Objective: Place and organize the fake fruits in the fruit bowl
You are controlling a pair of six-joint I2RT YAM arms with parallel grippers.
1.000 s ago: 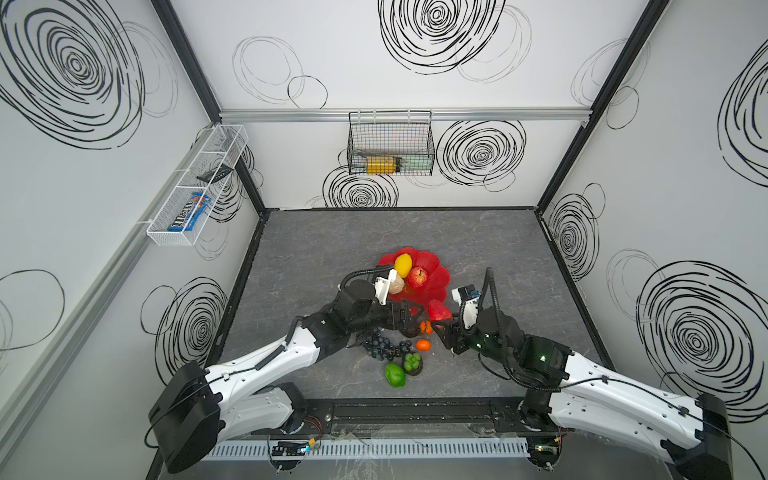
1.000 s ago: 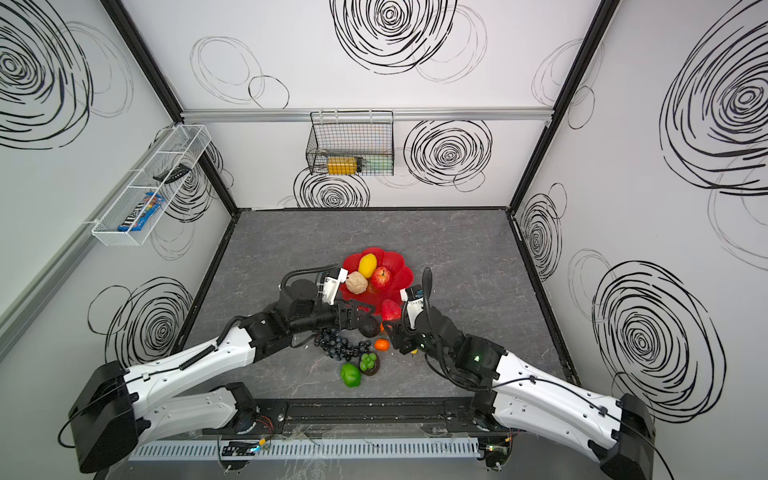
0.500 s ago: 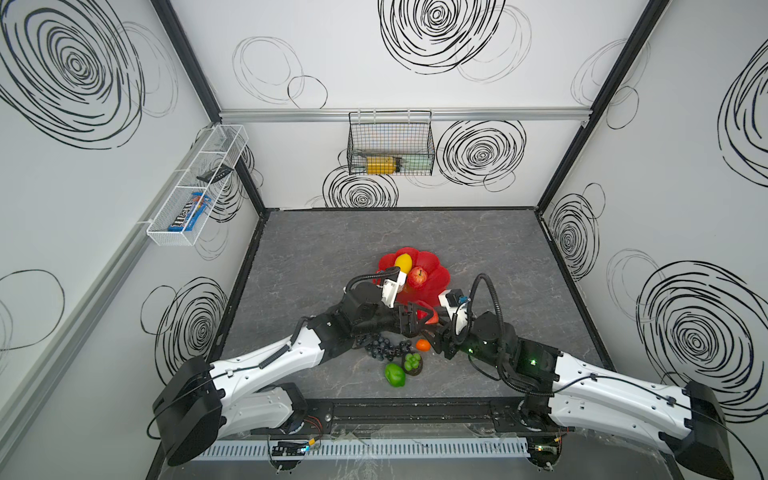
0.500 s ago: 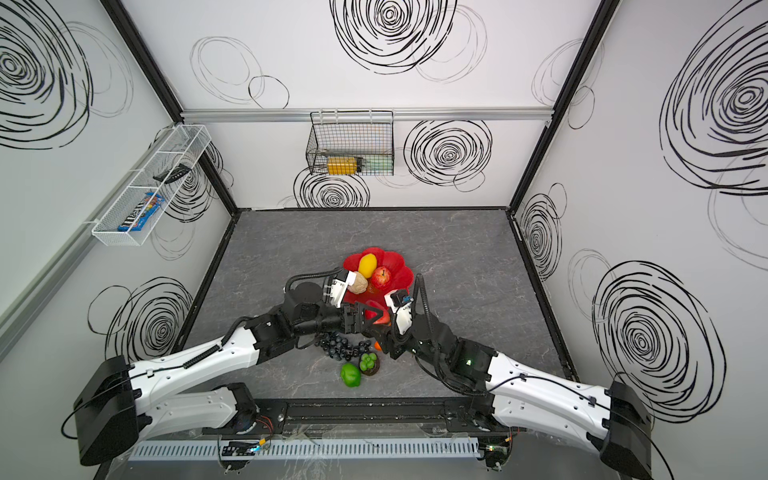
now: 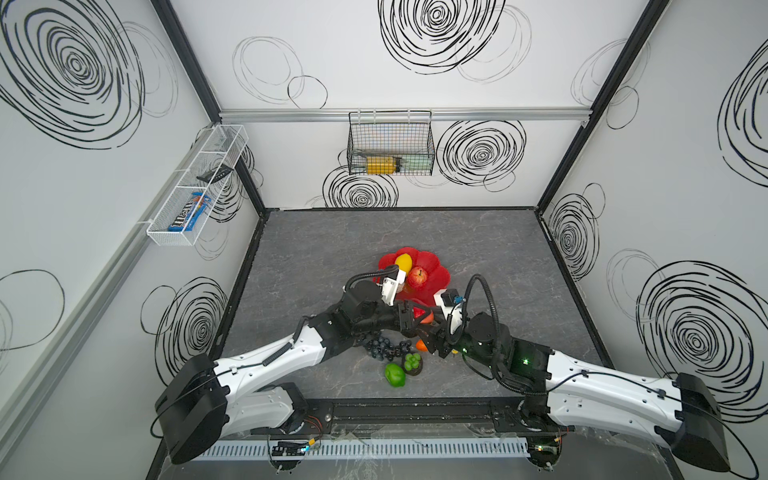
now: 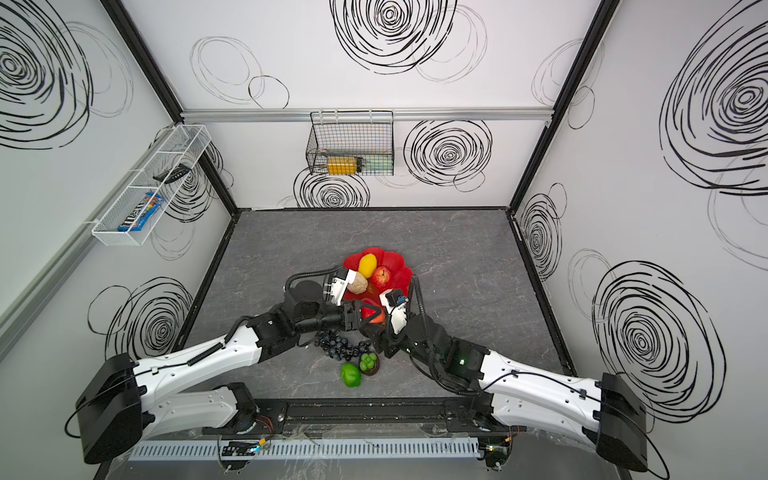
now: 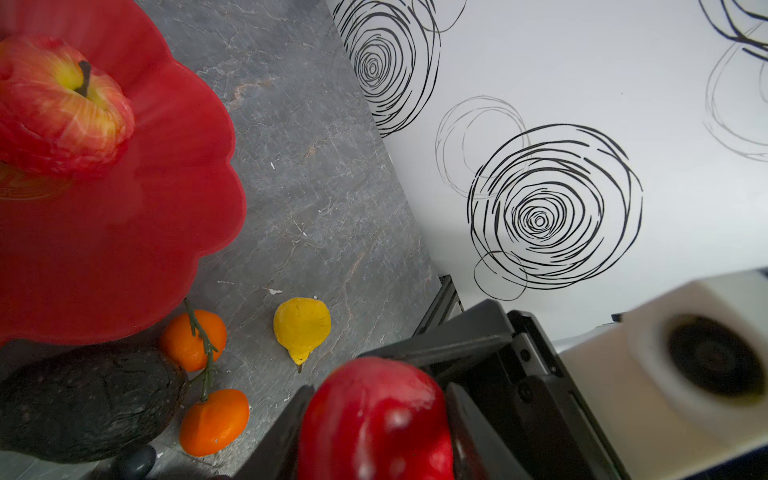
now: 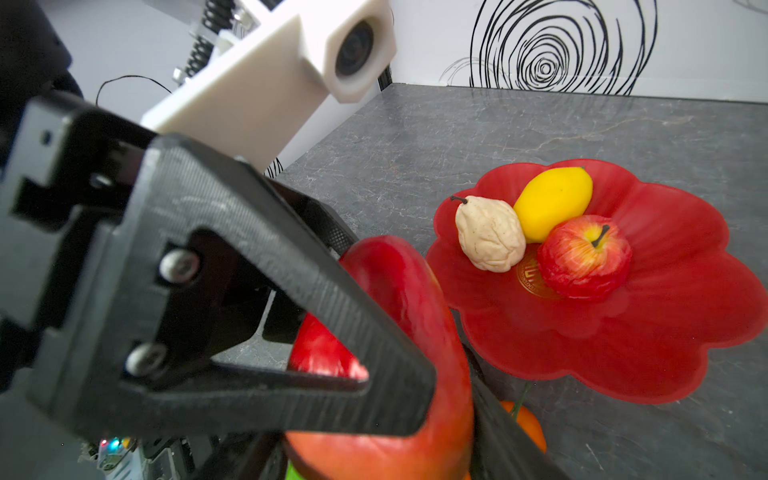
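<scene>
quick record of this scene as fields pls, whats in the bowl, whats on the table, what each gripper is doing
in bowl: lemon, apple, cream lumpy fruit
on table: grapes, avocado, two oranges, small yellow fruit, two green fruits
left gripper: closed on a red fruit
right gripper: close to the same red fruit, grip unclear

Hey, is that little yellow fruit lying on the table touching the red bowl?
Apart. The left wrist view shows the yellow fruit lying clear of the red bowl, with a strip of bare grey table between them.
</scene>
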